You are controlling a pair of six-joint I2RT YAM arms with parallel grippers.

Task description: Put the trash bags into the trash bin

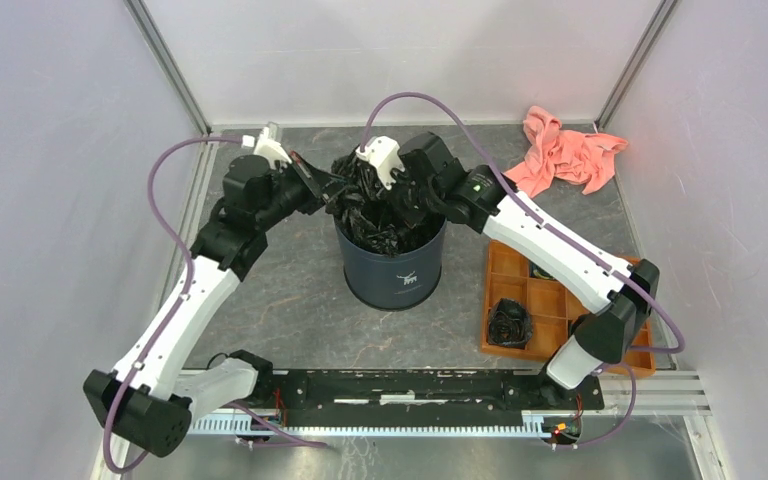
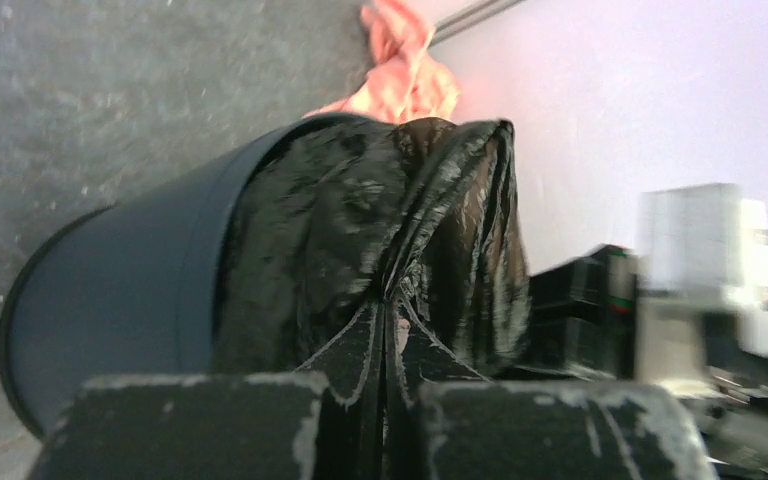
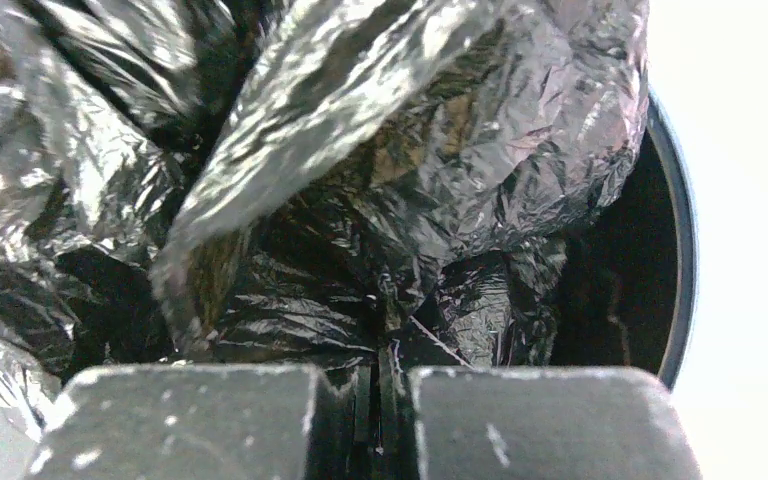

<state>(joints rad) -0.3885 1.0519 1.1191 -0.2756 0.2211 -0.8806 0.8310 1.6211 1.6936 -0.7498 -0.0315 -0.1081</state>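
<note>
The navy trash bin (image 1: 393, 270) with a white deer logo stands mid-table. The glossy black trash bag (image 1: 370, 205) is bunched in and above its mouth. My left gripper (image 1: 332, 192) is at the bin's left rim, shut on a fold of the bag (image 2: 400, 250). My right gripper (image 1: 412, 200) is over the bin's right side, shut on the bag (image 3: 360, 200). The bin's wall (image 2: 120, 290) shows in the left wrist view, and its rim (image 3: 682, 230) in the right wrist view. The bag's lower part is hidden inside the bin.
An orange compartment tray (image 1: 550, 305) sits right of the bin with a small black roll (image 1: 509, 322) in it. A salmon-pink cloth (image 1: 565, 152) lies at the back right. White walls enclose the table on three sides.
</note>
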